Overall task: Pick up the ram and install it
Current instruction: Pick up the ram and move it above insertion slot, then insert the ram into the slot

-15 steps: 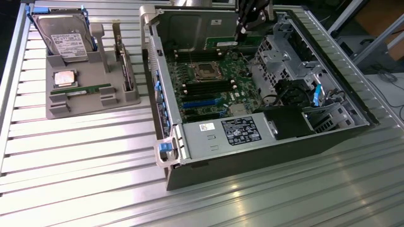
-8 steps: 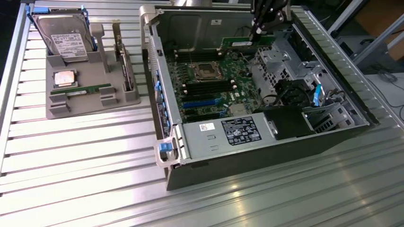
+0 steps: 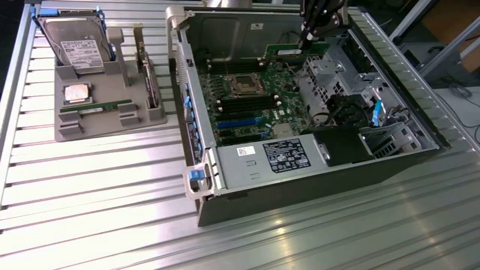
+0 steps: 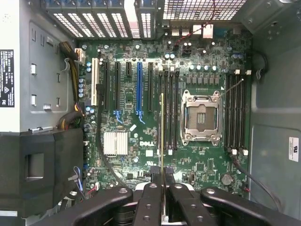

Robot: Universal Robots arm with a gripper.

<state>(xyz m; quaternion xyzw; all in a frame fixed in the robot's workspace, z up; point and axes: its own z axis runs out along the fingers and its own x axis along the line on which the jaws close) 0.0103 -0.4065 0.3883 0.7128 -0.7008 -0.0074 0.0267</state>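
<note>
My gripper [image 3: 309,35] hangs over the far end of the open computer case [image 3: 300,194], shut on the ram [image 3: 291,52], a narrow green stick held level above the motherboard [image 3: 248,104]. In the wrist view the ram [image 4: 162,136] shows edge-on as a thin line between the black fingers [image 4: 149,200] of the gripper [image 4: 162,188]. It lies lengthwise over the black memory slots [image 4: 170,108] beside the empty processor socket [image 4: 202,117], still well above them. A second bank of slots [image 4: 235,113] runs on the socket's other side.
At the exterior view's left a grey tray [image 3: 71,130] carries a hard drive [image 3: 75,42], a processor chip [image 3: 76,93], the twin green stick [image 3: 105,107] and an upright wider card [image 3: 148,79]. The power supply [image 3: 270,160] and drive cage [image 3: 330,73] crowd the case.
</note>
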